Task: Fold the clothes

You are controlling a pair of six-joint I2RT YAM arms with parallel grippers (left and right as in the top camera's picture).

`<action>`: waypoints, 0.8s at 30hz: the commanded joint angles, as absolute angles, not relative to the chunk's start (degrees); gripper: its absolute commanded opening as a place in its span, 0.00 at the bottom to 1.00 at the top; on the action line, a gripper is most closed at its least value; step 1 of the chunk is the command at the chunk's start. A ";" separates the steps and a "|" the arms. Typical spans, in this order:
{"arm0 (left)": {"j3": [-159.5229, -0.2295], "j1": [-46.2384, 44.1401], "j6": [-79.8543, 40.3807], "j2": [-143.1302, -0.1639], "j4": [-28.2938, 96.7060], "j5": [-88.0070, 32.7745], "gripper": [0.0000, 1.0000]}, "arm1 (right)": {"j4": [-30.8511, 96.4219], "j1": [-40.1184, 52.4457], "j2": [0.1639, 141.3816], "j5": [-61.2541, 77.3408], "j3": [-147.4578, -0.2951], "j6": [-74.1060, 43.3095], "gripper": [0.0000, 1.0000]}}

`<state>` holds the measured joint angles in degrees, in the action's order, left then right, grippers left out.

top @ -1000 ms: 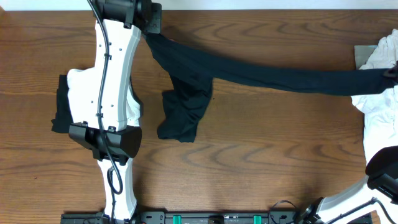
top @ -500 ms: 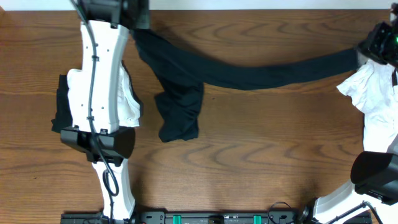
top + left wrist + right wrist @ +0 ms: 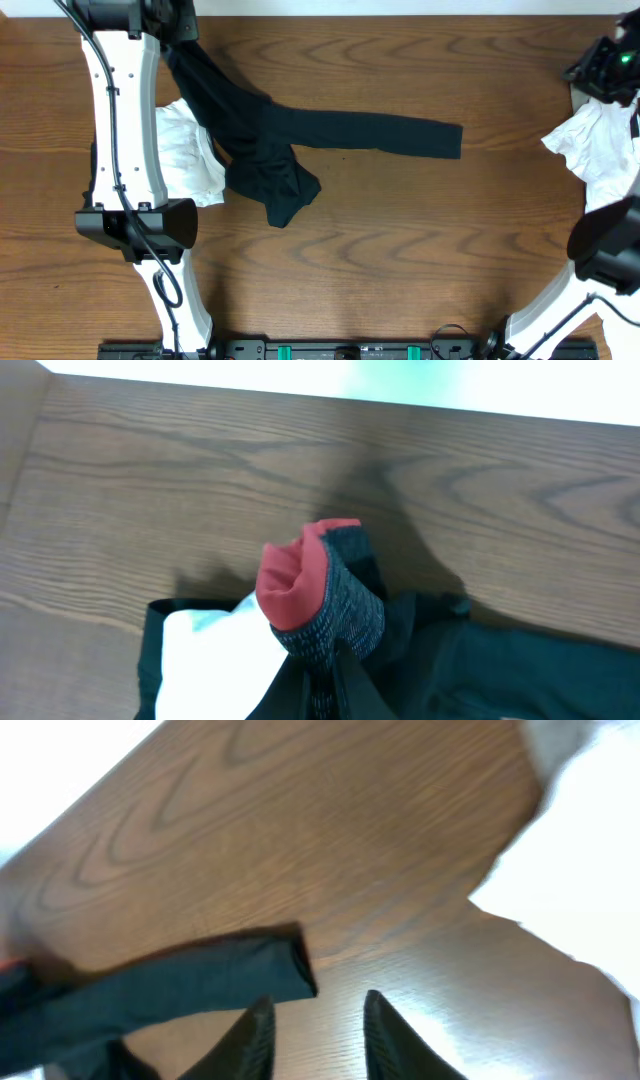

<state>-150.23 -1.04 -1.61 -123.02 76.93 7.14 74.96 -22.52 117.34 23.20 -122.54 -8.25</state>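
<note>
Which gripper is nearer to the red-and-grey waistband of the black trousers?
Left. The left gripper holds the waistband; the right gripper, open, is far away beside the white garment.

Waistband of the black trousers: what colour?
Waistband: red and speckled grey; best in left wrist view.

One wooden table (image 3: 400,250). Black trousers (image 3: 330,130): one pair, running from the far left corner toward the middle. White garments: two, the first white garment (image 3: 185,160) near the left edge, the second white garment (image 3: 590,140) at the right edge. Another black garment (image 3: 152,655): one, only its edge showing beside the first white one. Robot arms: two, left arm (image 3: 125,130), right arm (image 3: 610,250).
</note>
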 commanded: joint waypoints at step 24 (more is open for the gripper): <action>-150.54 -1.34 -1.13 -123.90 78.50 5.52 0.06 | 78.41 6.09 139.81 0.16 -122.96 8.56 0.46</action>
<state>-150.23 -1.23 -1.48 -123.13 78.41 5.93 78.22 5.04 140.03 5.26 -122.52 5.15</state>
